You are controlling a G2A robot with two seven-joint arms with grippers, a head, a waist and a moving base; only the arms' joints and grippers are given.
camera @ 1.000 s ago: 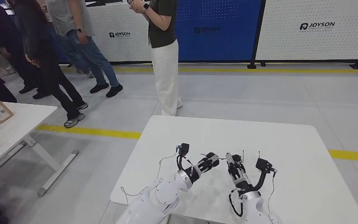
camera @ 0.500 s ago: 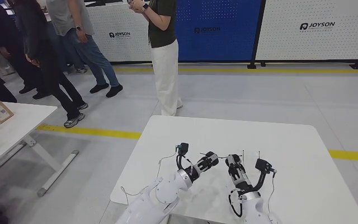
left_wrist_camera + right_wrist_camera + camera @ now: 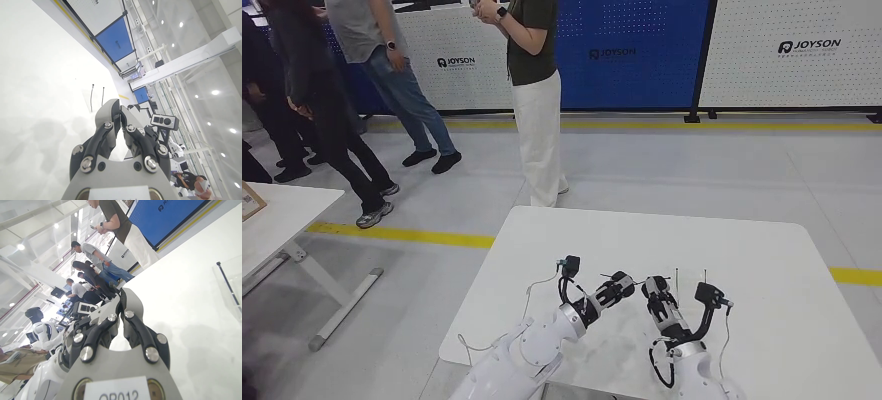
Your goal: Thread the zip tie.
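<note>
1. Arm position. In the top view I have both arms at the lower centre of the frame, over the near part of the white desk (image 3: 742, 240). The left gripper (image 3: 622, 286) and the right gripper (image 3: 650, 288) face each other tip to tip, just beside one another.

2. Gripper state. In the left wrist view the fingers (image 3: 115, 113) are pressed together with no gap between the pads. In the right wrist view the fingers (image 3: 130, 302) are pressed together in the same way.

3. Work item. The zip tie (image 3: 634, 281) reads in the top view as a thin dark line that crosses both gripper tips and runs a little past the left gripper toward the left of the frame. I take both grippers to be clamped on it. It is too fine to tell which end sits in which gripper.

4. Other items. Two spare zip ties (image 3: 92, 96) lie side by side on the desk, near each other but apart. In the top view they sit just right of the right gripper. In the right wrist view one of them lies on a clear plate (image 3: 238, 279) at the right edge of the frame.
</note>
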